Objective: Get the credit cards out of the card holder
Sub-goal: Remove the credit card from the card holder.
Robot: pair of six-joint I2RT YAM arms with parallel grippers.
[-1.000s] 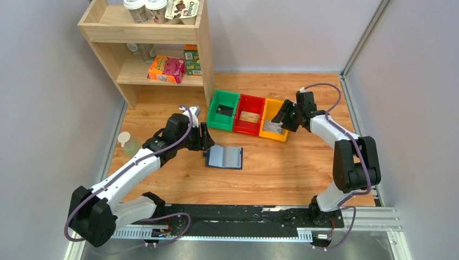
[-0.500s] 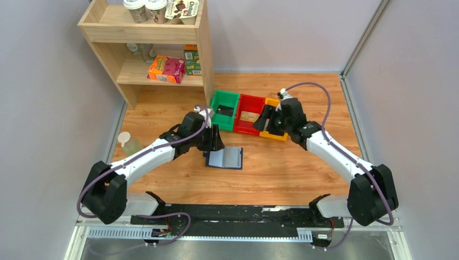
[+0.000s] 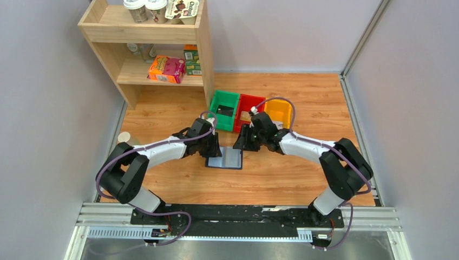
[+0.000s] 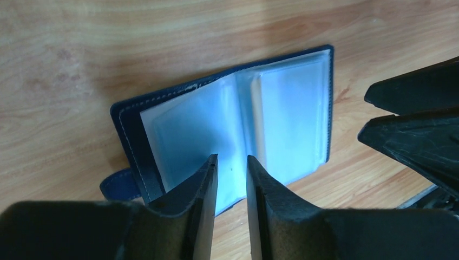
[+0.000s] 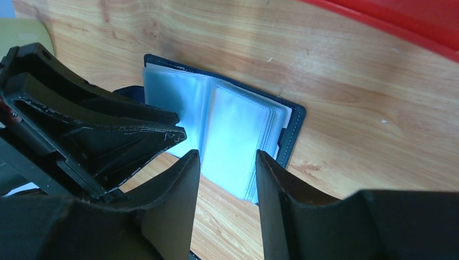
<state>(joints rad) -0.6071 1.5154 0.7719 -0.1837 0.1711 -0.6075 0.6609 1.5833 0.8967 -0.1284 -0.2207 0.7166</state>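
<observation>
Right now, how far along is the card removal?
Done: a black card lies in the green bin; the red bin and yellow bin are partly hidden. In hand: the card holder lies open on the table, the left gripper and right gripper both over its clear sleeves, jaws apart, holding nothing. Left: checking the sleeves; no card shows in them.

The card holder (image 3: 230, 158) is dark blue outside, with white stitches on its edge and pale blue see-through pockets inside. The table (image 3: 303, 168) is light brown wood with stripes. At the top middle sit a green bin (image 3: 214, 111), a red bin (image 3: 254, 101) and a yellow bin (image 3: 282, 111). A black card (image 3: 225, 111) lies in the green one. The left arm (image 3: 162, 149) and right arm (image 3: 306, 147) are white and black, with purple cables (image 3: 276, 98). At the upper left, the box (image 3: 166, 69) is orange and pink.
</observation>
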